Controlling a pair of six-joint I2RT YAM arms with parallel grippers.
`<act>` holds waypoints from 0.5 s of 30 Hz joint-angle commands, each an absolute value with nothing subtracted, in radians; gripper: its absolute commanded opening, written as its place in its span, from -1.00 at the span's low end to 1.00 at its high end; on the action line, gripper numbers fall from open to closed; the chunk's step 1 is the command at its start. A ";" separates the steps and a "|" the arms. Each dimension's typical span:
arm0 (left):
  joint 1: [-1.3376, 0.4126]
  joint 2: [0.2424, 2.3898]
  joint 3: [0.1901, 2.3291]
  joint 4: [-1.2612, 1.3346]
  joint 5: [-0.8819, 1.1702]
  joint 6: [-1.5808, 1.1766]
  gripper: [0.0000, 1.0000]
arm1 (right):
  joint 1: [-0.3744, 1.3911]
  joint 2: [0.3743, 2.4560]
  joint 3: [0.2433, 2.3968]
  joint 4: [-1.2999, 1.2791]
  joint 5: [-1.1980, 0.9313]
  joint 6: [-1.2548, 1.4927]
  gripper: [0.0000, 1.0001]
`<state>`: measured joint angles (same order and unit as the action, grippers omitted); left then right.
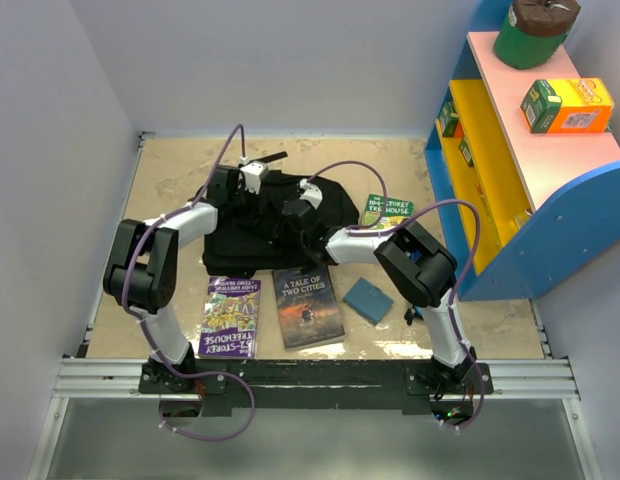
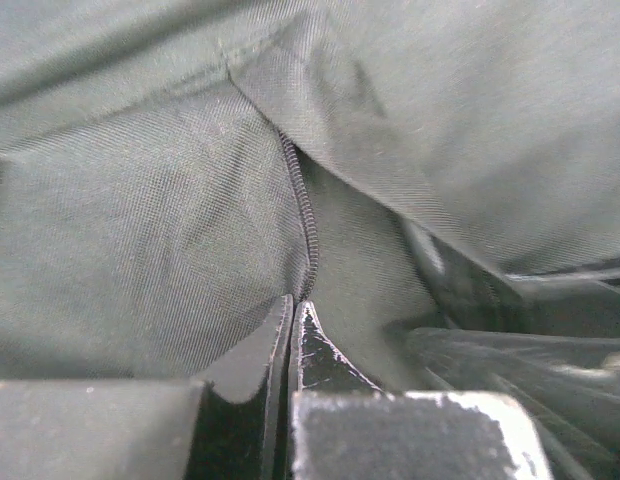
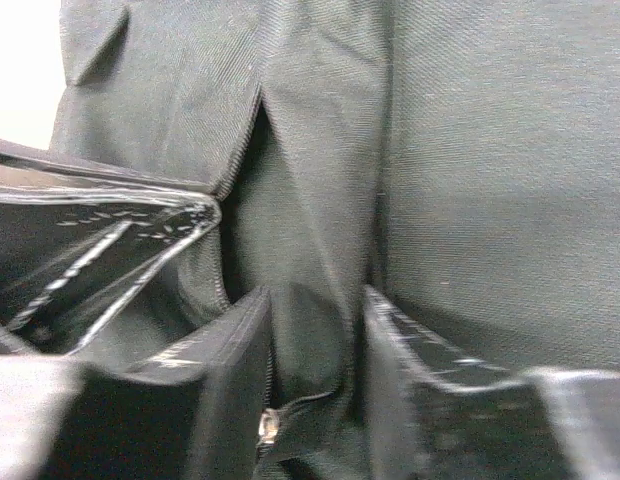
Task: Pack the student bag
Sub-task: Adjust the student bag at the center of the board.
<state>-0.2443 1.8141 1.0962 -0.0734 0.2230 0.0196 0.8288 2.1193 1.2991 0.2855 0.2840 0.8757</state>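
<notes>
The student bag point(image 1: 252, 243), a black fabric backpack, lies at the table's middle. Both grippers are on its top. My left gripper point(image 1: 252, 192) presses its fingertips together on the bag's zipper seam point(image 2: 308, 225); the left gripper point(image 2: 293, 306) shows its jaws shut, with the seam running into them. My right gripper point(image 1: 296, 212) sits just right of it. In the right wrist view a fold of the bag's fabric point(image 3: 310, 250) lies between the right gripper's parted fingers, with a metal zipper end point(image 3: 267, 425) low in the gap.
In front of the bag lie a purple Treehouse book point(image 1: 231, 315), "A Tale of Two Cities" point(image 1: 308, 305) and a small blue pencil case point(image 1: 368, 299). A green Treehouse book point(image 1: 388, 210) lies at the right. A blue-yellow shelf point(image 1: 530, 150) stands at the right.
</notes>
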 commanded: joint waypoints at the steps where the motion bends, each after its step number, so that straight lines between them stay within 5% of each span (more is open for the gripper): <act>1: -0.236 1.706 1.081 -0.124 0.311 0.012 -1.00 | 0.819 2.108 1.330 0.204 0.262 0.844 0.00; 15: -0.235 1.664 1.062 -0.064 0.336 -0.026 -1.00 | 0.775 1.945 1.267 0.222 0.230 0.744 0.23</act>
<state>-0.2356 1.7065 1.0798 -0.0746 0.2737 0.0071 0.8070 2.0586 1.2942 0.2379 0.2363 0.7982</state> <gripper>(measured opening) 0.016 0.598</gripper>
